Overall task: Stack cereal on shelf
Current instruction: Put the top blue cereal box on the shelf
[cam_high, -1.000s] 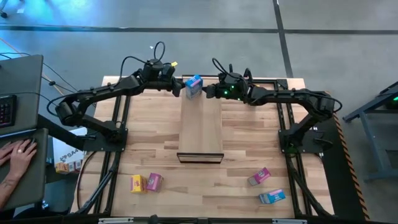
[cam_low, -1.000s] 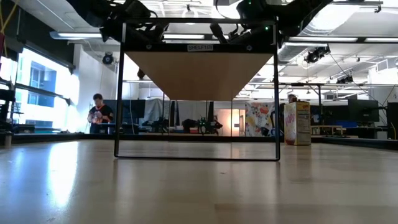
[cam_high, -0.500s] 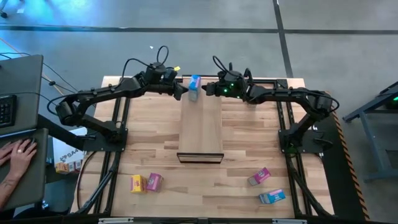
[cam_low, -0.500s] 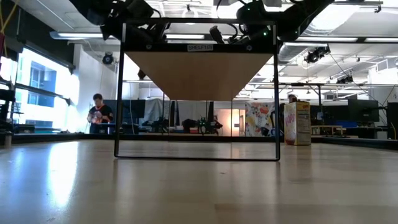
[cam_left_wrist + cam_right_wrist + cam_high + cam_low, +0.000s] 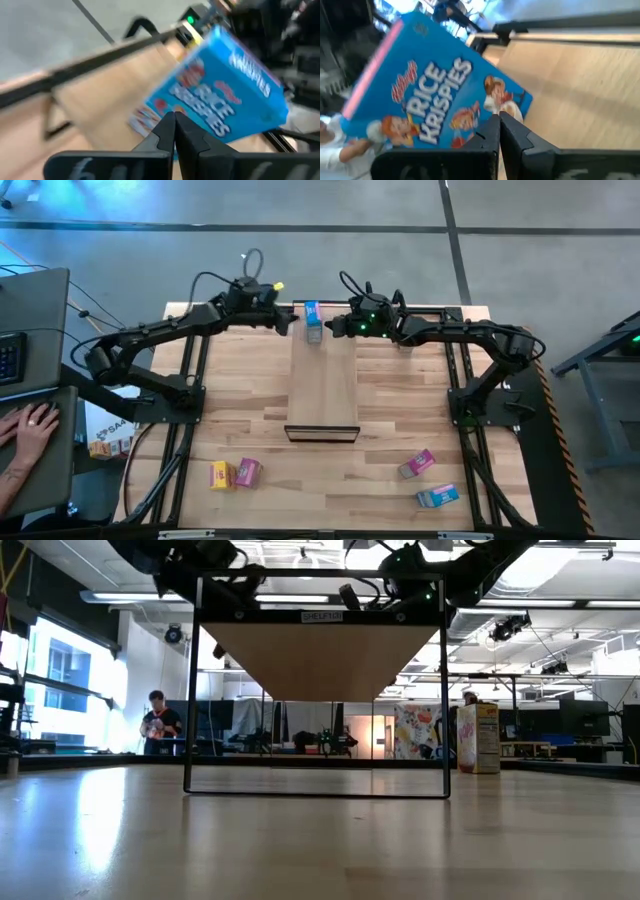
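The blue Rice Krispies box (image 5: 313, 322) stands at the upper centre of the high view, on the far end of the shelf (image 5: 323, 385), placed there so later boxes can fill the plank toward its near edge. The left gripper (image 5: 288, 324) sits just to the box's left and the right gripper (image 5: 336, 328) just to its right. Each wrist view shows that arm's fingers closed tip to tip with nothing between them, the box standing beyond the tips; apparently the closed fingers serve to nudge or square the box from both sides.

The box is a small blue carton with white lettering, cartoon figures and a pink edge stripe.

Remaining cereal lies on the bench (image 5: 330, 480): a yellow box (image 5: 219, 474) touching a pink box (image 5: 247, 472) at lower left, another pink box (image 5: 417, 463) and a blue box (image 5: 437, 497) at lower right.
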